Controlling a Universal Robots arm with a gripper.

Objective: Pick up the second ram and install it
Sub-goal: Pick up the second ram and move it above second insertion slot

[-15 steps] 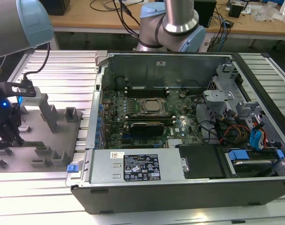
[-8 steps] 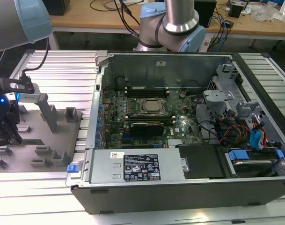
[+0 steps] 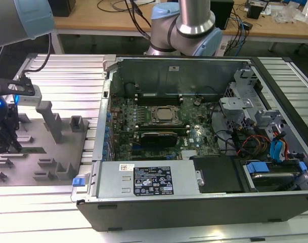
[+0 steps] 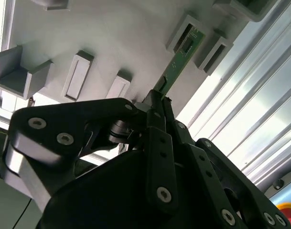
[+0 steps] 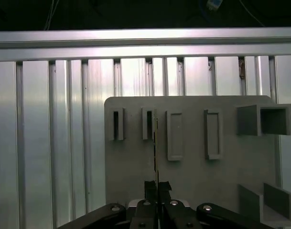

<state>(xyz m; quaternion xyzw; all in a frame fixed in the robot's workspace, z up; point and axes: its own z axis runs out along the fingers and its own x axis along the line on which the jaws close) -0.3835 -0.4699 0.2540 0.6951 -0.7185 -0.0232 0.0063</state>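
The second ram (image 4: 181,62) is a thin green stick with dark chips; its far end is free above the grey holder plate (image 4: 126,43). My gripper (image 4: 160,99) is shut on its near end, black fingers pressed against both faces. In the first wrist view the ram (image 5: 156,143) appears edge-on as a thin line running from my gripper (image 5: 157,185) towards the slot blocks. In the exterior view my gripper (image 3: 4,139) hangs low over the holder plate (image 3: 57,162) at that view's left, well away from the motherboard's memory slots (image 3: 159,94).
The open computer case (image 3: 194,202) lies at the exterior view's right of the plate, with the processor socket (image 3: 164,115) mid-board and cables and drive bays (image 3: 265,131) further right. Tall grey holder blocks (image 3: 52,121) rise from the plate. A ribbed aluminium table (image 5: 49,133) surrounds it.
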